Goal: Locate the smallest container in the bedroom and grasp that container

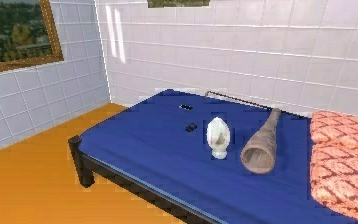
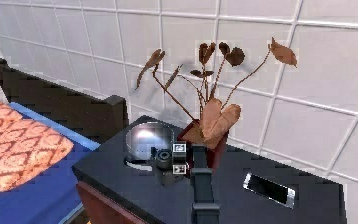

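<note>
One silver dome [image 2: 145, 138] near tabletop's [image 2: 237, 172] left edge, just left of pincer [image 2: 159, 165]; plant pot [image 2: 212, 145] to right; pincer's grip state, load: cannot tell.

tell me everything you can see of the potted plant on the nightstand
The potted plant stands upright near the back of the dark nightstand, close to the white tiled wall. Its pot is dark red with angled sides. Thin brown stems fan up and outward, bearing dull reddish-brown, heart-shaped leaves that look dry, the largest hanging low over the pot. A shiny silver rounded thing sits just left of it. The gripper shows by the pot's lower left; contact cannot be told.
</note>
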